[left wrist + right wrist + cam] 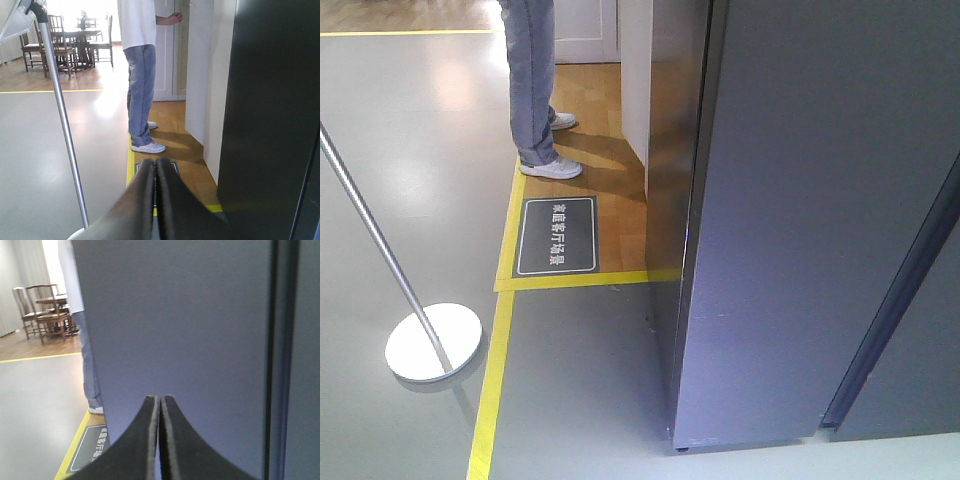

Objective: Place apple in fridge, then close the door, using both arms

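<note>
In the front-facing view, the door point(800, 220) is seen as a tall flat dark-grey panel filling the right half, standing close against the fridge point(670, 140), whose dark side wall is seen just left of it. A neighbouring grey panel point(920, 370) is separated from the door by a dark gap. The apple is shown in none of the views. On the floor, yellow tape point(492, 380) is laid around a dark sign point(557, 236), and a person point(535, 90) in jeans and white shoes is seen on the wooden flooring beyond. A metal pole with a round white base point(432, 342) is seen at the left.

In the left wrist view, the left gripper point(156, 165) is seen with its fingers pressed together and nothing between them, well apart from the dark panel at the right.

In the right wrist view, the right gripper point(160, 401) is likewise pressed together with nothing pinched, and is pointed at the door's grey face close ahead; contact cannot be told.
</note>
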Motion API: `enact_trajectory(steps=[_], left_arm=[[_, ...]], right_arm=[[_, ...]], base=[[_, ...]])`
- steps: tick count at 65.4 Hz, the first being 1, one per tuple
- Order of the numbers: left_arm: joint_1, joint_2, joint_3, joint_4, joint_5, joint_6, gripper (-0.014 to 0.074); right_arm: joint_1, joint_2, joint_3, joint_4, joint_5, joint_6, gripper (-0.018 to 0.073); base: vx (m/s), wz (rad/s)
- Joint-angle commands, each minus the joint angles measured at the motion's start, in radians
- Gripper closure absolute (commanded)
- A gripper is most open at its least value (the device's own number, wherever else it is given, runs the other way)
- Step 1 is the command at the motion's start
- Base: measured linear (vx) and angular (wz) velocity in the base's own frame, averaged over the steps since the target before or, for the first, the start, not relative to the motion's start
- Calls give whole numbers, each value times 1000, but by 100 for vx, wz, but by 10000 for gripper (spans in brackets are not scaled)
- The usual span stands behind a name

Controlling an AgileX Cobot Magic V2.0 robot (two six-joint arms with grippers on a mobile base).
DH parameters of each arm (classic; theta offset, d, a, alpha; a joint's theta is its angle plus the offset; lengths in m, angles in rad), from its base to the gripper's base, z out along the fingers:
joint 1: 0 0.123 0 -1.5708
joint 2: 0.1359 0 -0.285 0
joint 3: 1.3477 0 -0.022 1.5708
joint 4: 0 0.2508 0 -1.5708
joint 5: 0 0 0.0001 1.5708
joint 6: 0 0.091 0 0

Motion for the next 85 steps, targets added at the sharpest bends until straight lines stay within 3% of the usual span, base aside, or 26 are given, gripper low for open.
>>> enact_trajectory(steps=[1,18,42,85], left_arm=[[0,-15,-17,0,-75,-11,603],[0,-15,-17,0,-75,-11,603],[0,-15,-17,0,-75,-11,603],[0,-15,-17,0,-75,-11,603]], right_arm=[[-12,-11,-3,-69,-79,63,562],[-11,-11,-3,-76,-111,58,562],[-11,-11,-2,-250,-158,186,562],[-11,-11,-3,-253,-196,186,562]], base=[[0,0],[0,0],[0,0],[0,0]])
